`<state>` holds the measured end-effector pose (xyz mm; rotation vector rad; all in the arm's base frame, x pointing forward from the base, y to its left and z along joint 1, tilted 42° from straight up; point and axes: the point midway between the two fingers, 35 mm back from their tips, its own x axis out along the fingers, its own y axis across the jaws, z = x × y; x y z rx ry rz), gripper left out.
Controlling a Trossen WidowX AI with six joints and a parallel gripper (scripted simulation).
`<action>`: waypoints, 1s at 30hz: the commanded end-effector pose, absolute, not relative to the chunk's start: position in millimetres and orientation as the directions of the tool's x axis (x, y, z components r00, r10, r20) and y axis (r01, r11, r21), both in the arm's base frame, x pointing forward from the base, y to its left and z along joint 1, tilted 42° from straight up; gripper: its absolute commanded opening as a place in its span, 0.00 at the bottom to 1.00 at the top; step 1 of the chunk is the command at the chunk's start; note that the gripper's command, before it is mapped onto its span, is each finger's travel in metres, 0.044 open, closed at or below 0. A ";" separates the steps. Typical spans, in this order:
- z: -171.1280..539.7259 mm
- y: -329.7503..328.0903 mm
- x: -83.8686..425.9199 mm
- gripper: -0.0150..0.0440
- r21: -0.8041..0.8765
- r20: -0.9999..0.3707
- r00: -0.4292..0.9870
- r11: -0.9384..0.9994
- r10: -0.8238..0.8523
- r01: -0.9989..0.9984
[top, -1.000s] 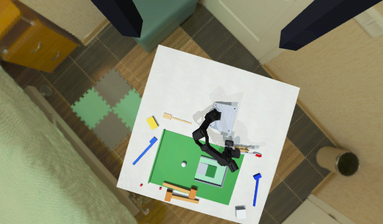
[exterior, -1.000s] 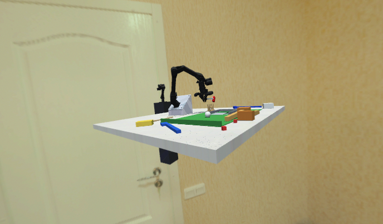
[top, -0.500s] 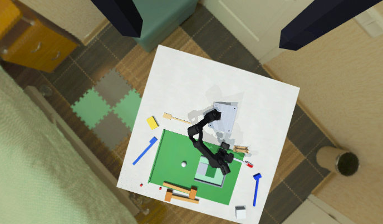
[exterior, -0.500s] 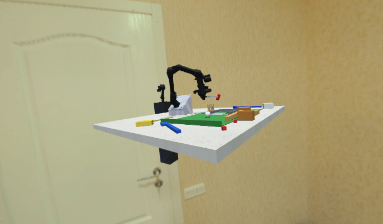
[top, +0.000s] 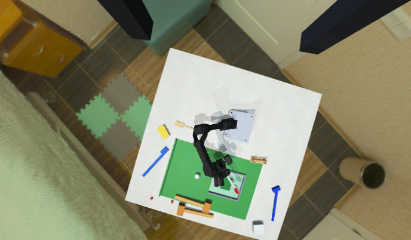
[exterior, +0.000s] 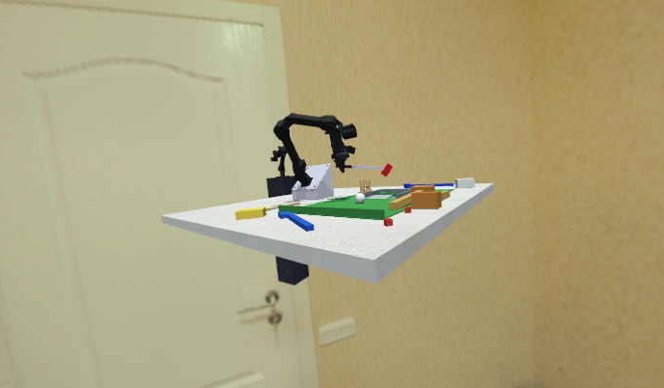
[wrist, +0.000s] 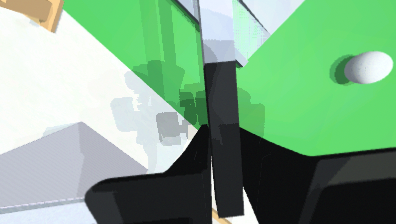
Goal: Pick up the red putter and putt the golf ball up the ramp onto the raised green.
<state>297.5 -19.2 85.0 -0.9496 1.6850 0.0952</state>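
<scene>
The red putter [exterior: 371,168] is made up of a thin pale grey shaft and a small red block head, and it is pinched by its dark grip end in the claw [exterior: 345,167]. In the exterior view it is held roughly level, well above the green mat [top: 183,176], with the head pointing away from the arm. Seen from above, the shaft crosses the raised green [top: 240,183], a pale green panel in a grey frame set in the mat, and the red head lies over that panel's outer edge. In the wrist view the dark grip is seen clamped between the two black fingers.

One white golf ball [top: 197,175] rests on the mat, apart from the raised green, on the far side of the claw from it.

Counted on the worktop [top: 201,77] around the mat: two blue putters [top: 155,161], one at each side of the mat; one yellow block [top: 163,131] near the mat's corner; two small red cubes [top: 151,197] just off its front edge; one white cube [top: 257,227] at the worktop corner; and one orange wooden frame [top: 193,208] overlapping the mat's front edge.
</scene>
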 end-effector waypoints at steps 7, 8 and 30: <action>146.4 -78.5 277.2 0.25 -0.567 -0.803 -0.027 0.778 -0.595 -0.270; 152.3 -84.4 273.5 0.25 -0.581 -0.798 -0.030 0.781 -0.602 -0.230; 189.7 -147.8 227.3 0.25 -0.670 -0.741 -0.074 0.727 -0.667 0.151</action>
